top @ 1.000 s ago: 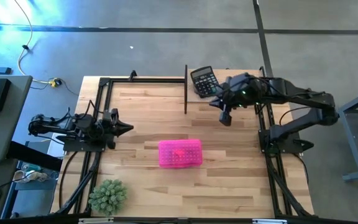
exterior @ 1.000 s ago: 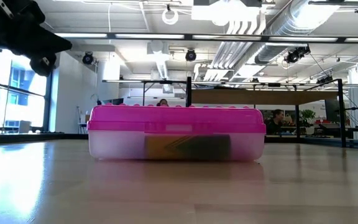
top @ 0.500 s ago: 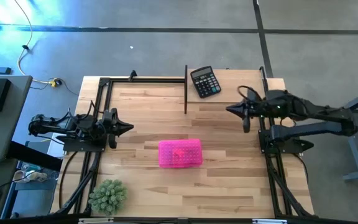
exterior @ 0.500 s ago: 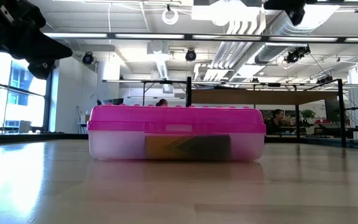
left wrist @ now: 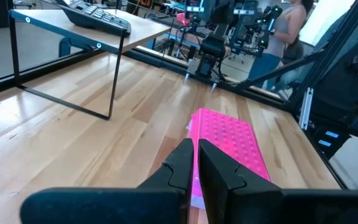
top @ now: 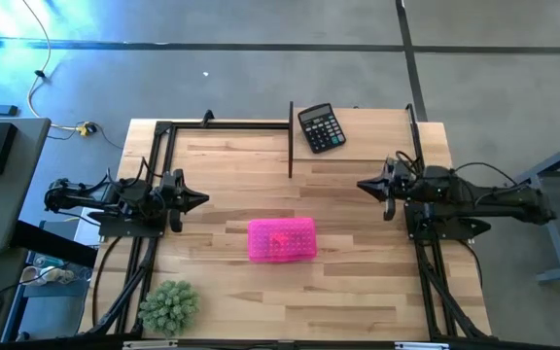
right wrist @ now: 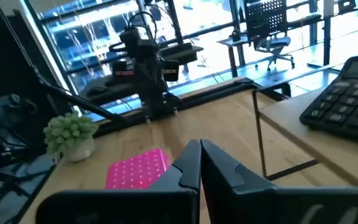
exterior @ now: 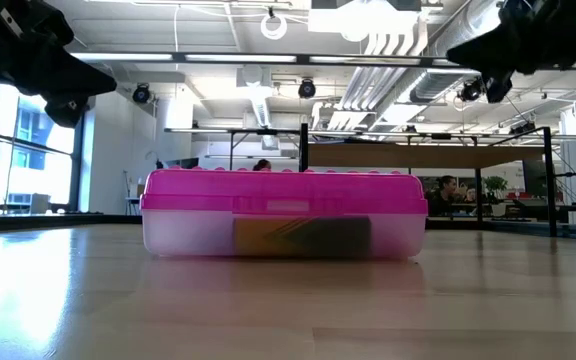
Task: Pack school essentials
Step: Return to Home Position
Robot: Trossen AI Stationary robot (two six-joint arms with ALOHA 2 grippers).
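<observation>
A pink-lidded plastic case (top: 281, 239) with a clear base lies flat on the table's middle, its lid on top; coloured contents show dimly through its front wall (exterior: 301, 237). No loose stationery is in view. My left gripper (top: 202, 199) hangs shut above the table's left side, pointing toward the case (left wrist: 225, 135). My right gripper (top: 363, 184) hangs shut above the right side, pointing left, with the case (right wrist: 138, 168) ahead of it. Neither touches anything.
A black calculator (top: 321, 127) lies at the far edge, right of a thin black upright frame (top: 291, 139). A green spiky plant (top: 169, 305) stands at the near left corner. Bare wood lies around the case. People show in the room beyond.
My right arm has drawn back from over the calculator toward the table's right edge and come lower, now stretched out over its base with the gripper pointing left. The case and my left arm have kept still.
</observation>
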